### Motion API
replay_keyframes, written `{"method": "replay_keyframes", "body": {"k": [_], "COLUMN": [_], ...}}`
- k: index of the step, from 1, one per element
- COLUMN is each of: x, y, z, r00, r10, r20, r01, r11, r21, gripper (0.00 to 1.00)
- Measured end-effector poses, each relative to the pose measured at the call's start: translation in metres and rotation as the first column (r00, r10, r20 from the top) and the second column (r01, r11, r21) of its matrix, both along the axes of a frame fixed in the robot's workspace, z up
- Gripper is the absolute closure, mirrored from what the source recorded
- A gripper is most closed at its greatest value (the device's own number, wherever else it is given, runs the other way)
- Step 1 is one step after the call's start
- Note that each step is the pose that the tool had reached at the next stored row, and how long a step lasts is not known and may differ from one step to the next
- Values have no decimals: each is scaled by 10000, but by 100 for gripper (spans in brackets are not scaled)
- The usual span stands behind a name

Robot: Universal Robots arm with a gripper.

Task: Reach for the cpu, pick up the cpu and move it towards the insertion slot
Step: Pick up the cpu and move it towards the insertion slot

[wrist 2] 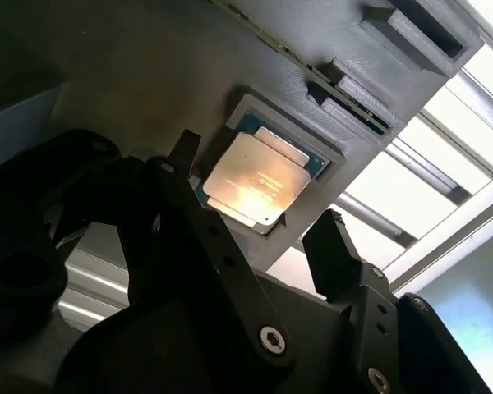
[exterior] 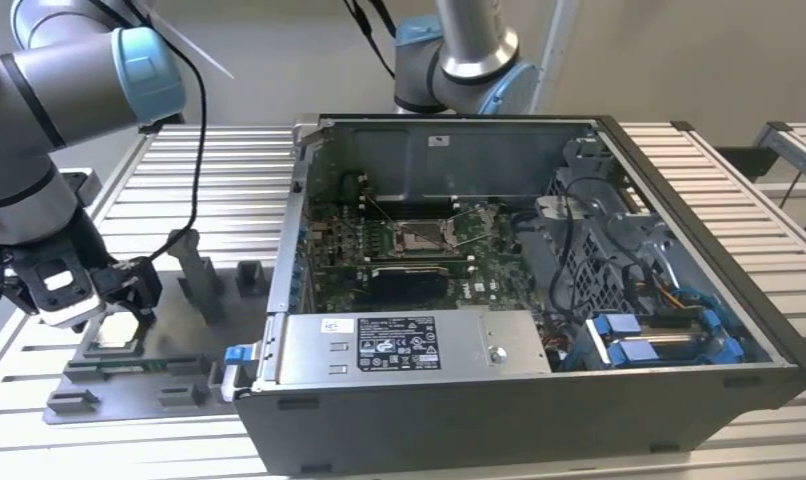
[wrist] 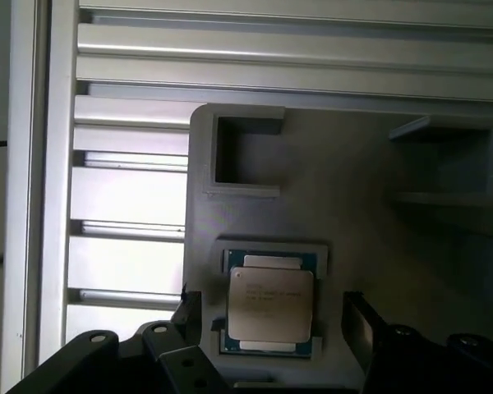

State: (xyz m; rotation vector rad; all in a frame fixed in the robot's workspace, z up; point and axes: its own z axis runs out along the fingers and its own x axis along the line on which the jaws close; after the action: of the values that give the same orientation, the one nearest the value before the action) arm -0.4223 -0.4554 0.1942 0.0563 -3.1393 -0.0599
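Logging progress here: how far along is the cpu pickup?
Reach looks done: the end effector sits open astride the cpu, with gaps showing on both sides. The cpu lies flat in a recess of the tray, not yet gripped or lifted. The carry to the slot in the case is undone.

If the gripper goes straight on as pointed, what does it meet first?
Likely the cpu, centred ahead of the open gripper in both wrist views; its fingertips could touch the grey holder first. Depth unclear.

Arm (exterior: 30,170): silver-grey tubular links (exterior: 43,80), pale-blue joint caps (exterior: 150,65), black cable (exterior: 198,150); gripper (wrist 2: 256,182): matte black fingers (wrist 2: 333,246), round screws (wrist 2: 271,336).
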Motion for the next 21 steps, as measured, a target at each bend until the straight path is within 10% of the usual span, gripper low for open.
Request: {"method": "replay_keyframes", "body": {"k": [21], "x": [0], "y": [0], "z": [-91], "r00": [10000], "r10": [0], "r20": [0], "r01": [0], "r11": [10000], "r21": [1], "gripper": [0]}}
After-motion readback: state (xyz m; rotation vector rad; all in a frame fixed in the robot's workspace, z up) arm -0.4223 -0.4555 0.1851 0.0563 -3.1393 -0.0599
